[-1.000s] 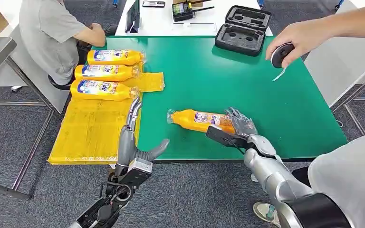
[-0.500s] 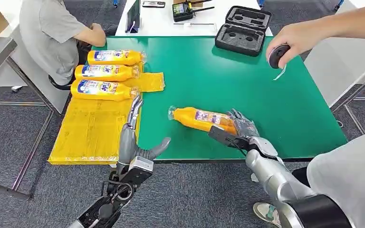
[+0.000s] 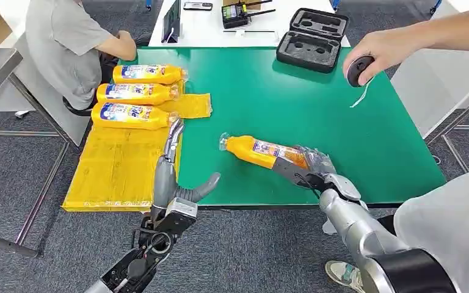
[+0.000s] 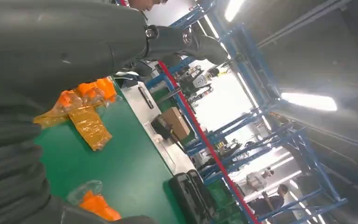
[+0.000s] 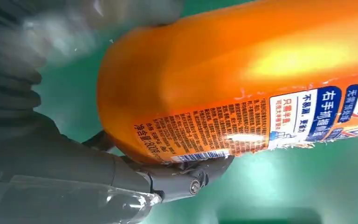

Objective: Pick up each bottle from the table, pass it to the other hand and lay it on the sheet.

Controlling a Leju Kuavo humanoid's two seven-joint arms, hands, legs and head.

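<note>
An orange bottle with a clear cap lies on the green table, its base end in my right hand, whose fingers wrap it. The right wrist view has the bottle close up with a finger against its label. My left hand hovers at the table's front edge with fingers spread, holding nothing, beside the yellow sheet. Three orange bottles lie in a row at the sheet's far end. In the left wrist view the bottle's cap end sits near my left hand.
A person's hand holds a small dark object over the table's right side. Another person in grey sits at the far left corner. A black foam case rests at the table's far edge. Someone's shoulder is at my lower right.
My right hand has closed further round the bottle's base and shifted slightly right and nearer. The bottle has turned with it, neck swinging away. The left hand barely moved.
</note>
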